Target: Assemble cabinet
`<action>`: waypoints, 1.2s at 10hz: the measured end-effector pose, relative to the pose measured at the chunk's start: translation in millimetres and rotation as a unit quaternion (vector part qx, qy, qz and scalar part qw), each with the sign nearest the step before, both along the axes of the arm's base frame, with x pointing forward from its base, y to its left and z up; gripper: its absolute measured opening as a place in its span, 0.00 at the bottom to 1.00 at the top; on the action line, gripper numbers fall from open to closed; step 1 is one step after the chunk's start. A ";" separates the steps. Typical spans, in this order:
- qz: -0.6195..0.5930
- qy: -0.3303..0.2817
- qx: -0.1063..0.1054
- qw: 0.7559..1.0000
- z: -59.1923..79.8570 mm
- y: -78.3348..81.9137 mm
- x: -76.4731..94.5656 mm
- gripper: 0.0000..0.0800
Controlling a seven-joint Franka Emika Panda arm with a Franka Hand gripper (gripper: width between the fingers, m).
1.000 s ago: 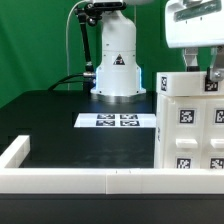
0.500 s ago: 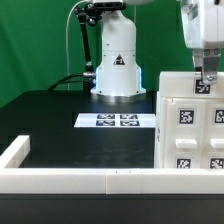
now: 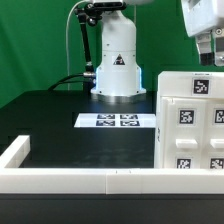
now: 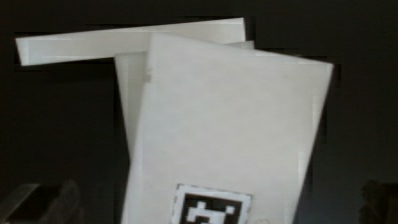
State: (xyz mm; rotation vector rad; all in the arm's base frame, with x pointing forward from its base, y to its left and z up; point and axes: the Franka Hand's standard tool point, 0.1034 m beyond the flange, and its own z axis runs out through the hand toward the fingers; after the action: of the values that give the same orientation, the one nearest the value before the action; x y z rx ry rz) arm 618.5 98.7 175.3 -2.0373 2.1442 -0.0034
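The cabinet is a large white boxy body with several black-and-white tags, standing upright at the exterior view's right on the black table. My gripper hangs just above its top edge, apart from it. In the wrist view the cabinet fills the middle with one tag showing. My gripper has its dark fingertips far apart above the cabinet, open and holding nothing.
The marker board lies flat on the table in front of the robot base. A long low white border rail runs along the front edge, with a corner piece at the exterior view's left.
My gripper has risen from the cabinet's top edge to a little above it. The cabinet has stayed where it stood.
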 end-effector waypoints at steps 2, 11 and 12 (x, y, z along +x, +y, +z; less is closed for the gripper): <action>0.009 -0.001 -0.001 1.000 -0.2 1.2 -0.2 1.00; 0.602 -0.048 -0.084 0.792 4.8 3.8 6.0 1.00; 0.655 -0.050 -0.089 0.749 5.1 3.9 5.3 1.00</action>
State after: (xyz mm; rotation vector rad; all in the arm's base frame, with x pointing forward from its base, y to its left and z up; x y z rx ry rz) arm 623.8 102.6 180.4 -3.0393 0.2654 -0.1192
